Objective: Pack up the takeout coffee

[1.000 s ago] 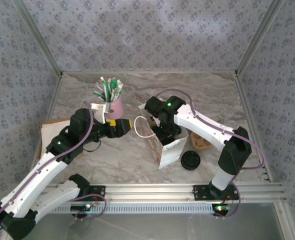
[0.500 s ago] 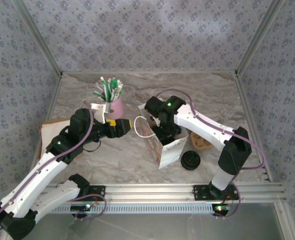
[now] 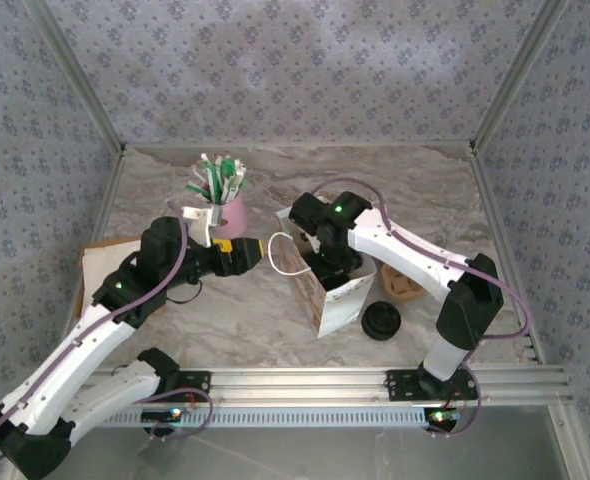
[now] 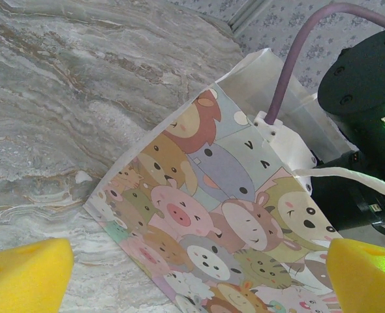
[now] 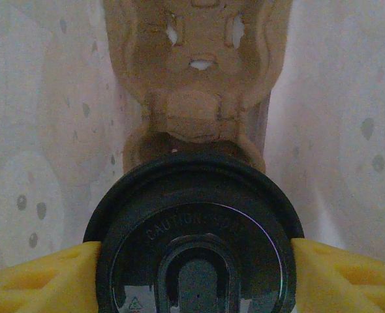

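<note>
The takeout coffee (image 5: 192, 241) shows its round black lid from above, deep inside the white paper bag (image 3: 337, 300). My right gripper (image 5: 194, 277) is shut on it, a yellow pad (image 5: 42, 274) pressed to each side of the lid. In the top view the right gripper (image 3: 327, 262) reaches down into the bag's mouth. A brown moulded cup carrier (image 5: 199, 78) lies in the bag behind the cup. My left gripper (image 3: 260, 250) stands open left of the bag, its yellow fingertips (image 4: 23, 274) wide apart and facing the bag's cartoon-animal side (image 4: 205, 215).
A pink cup of stirrers and packets (image 3: 225, 212) stands behind the left gripper. A stack of black lids (image 3: 382, 322) and a brown moulded cup carrier lie right of the bag. A flat cardboard piece (image 3: 100, 262) sits at the left edge.
</note>
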`<state>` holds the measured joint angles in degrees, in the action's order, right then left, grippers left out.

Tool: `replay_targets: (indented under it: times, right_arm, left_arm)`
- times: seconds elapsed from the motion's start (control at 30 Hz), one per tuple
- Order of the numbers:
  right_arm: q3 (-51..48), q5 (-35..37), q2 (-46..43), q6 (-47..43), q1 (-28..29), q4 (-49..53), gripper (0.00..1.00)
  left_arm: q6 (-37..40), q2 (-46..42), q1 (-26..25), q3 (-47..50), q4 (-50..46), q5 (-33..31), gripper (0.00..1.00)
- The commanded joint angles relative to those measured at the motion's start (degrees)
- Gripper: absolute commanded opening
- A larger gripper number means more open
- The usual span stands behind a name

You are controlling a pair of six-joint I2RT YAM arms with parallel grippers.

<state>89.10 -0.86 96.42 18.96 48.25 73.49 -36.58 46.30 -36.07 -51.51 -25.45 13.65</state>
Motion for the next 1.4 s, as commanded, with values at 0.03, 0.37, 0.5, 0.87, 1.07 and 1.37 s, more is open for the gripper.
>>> replay_targets:
  times: [0.03, 0.37, 0.5, 0.87, 1.07, 1.37]
  right_arm:
    - [0.16, 0.60, -1.24, -0.57, 0.28, 0.58, 0.71]
    - [-0.07, 0.54, -1.29, -0.43, 0.34, 0.34, 0.71]
    - [-0.07, 0.59, -1.33, -0.50, 0.29, 0.42, 0.71]
    - [-0.54, 0.25, -1.69, -0.43, 0.34, -0.15, 0.71]
    - [-1.25, -0.20, -1.94, -0.34, 0.35, -0.92, 0.71]
    - [-3.28, -1.35, -1.96, -0.34, 0.09, -3.17, 0.71]
  left_arm:
    - [-0.07, 0.25, -0.38, -0.92, 1.55, -0.13, 0.99]
    - [-0.11, 0.17, -0.47, -0.70, 1.55, -0.20, 1.00]
    - [-0.16, 0.02, -0.43, -0.67, 1.50, -0.25, 0.99]
    - [-0.25, -0.24, -0.44, -0.48, 1.52, -0.24, 1.00]
    - [-0.20, -0.33, -0.44, -0.44, 1.37, -0.38, 0.99]
    - [-0.33, -0.25, -0.57, -0.44, 1.46, -0.38, 1.00]
